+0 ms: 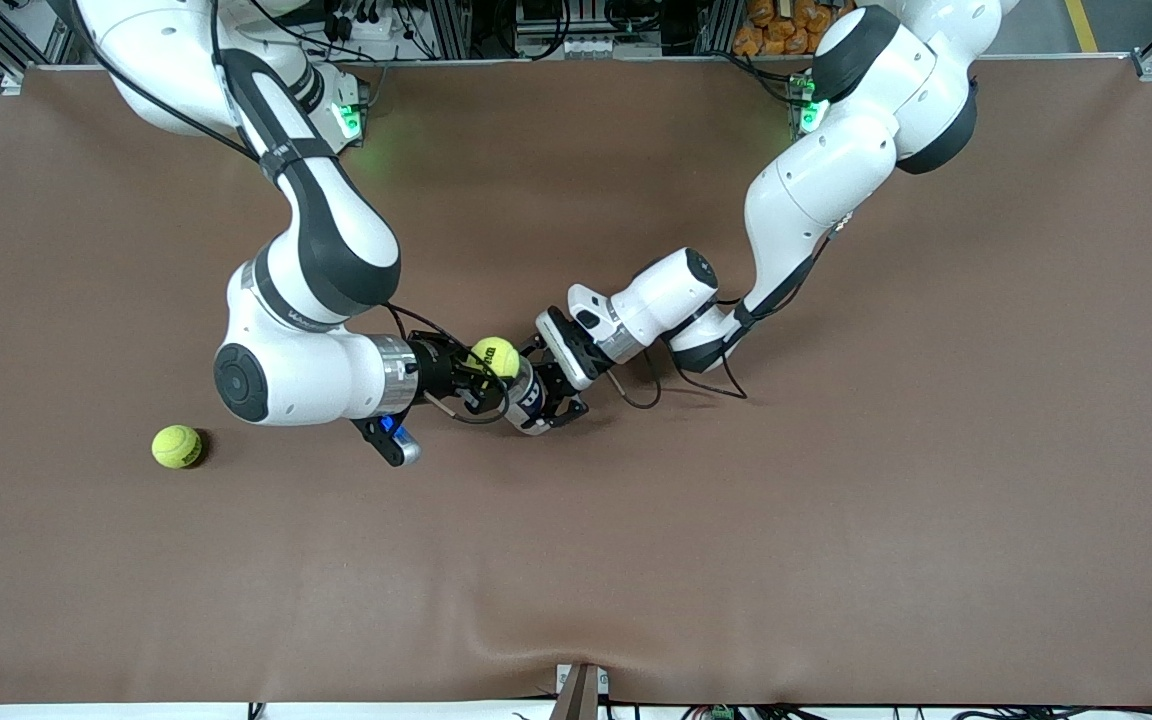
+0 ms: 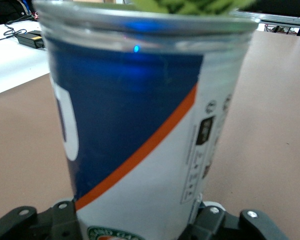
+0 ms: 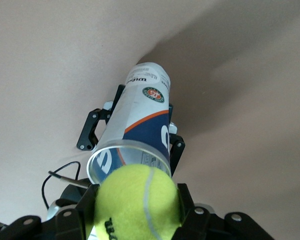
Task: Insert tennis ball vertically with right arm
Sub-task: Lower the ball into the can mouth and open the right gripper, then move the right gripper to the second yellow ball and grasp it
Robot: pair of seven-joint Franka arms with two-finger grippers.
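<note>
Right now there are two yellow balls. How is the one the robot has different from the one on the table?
The held tennis ball is up in the air, pinched in the right gripper; the loose tennis ball lies on the table, untouched.

The held tennis ball sits right at the open mouth of the can, which the left gripper grips; the loose tennis ball lies alone toward the right arm's end.

Both are yellow-green and look alike.
</note>
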